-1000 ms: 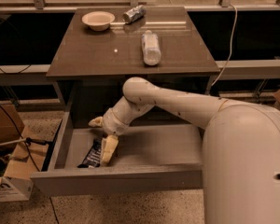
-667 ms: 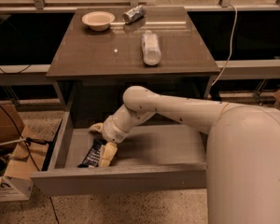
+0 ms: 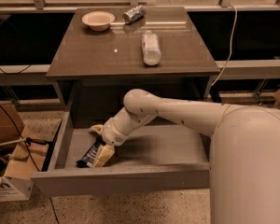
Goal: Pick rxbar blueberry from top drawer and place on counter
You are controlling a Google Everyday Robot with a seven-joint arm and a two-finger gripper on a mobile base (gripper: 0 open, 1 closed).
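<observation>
The rxbar blueberry, a dark flat bar with white lettering, lies at the front left of the open top drawer. My gripper is down inside the drawer at the bar's far end. Its cream fingers are spread apart: one rests beside the bar's right edge, the other sits behind it. The bar lies flat on the drawer bottom. The counter stands above the drawer.
On the counter are a cream bowl, a silvery can and a clear plastic bottle lying on its side. Cardboard boxes sit on the speckled floor to the left of the drawer. My arm spans the drawer's right half.
My gripper has shifted slightly left and down in the drawer, closer over the bar. The bar has shifted and turned slightly.
</observation>
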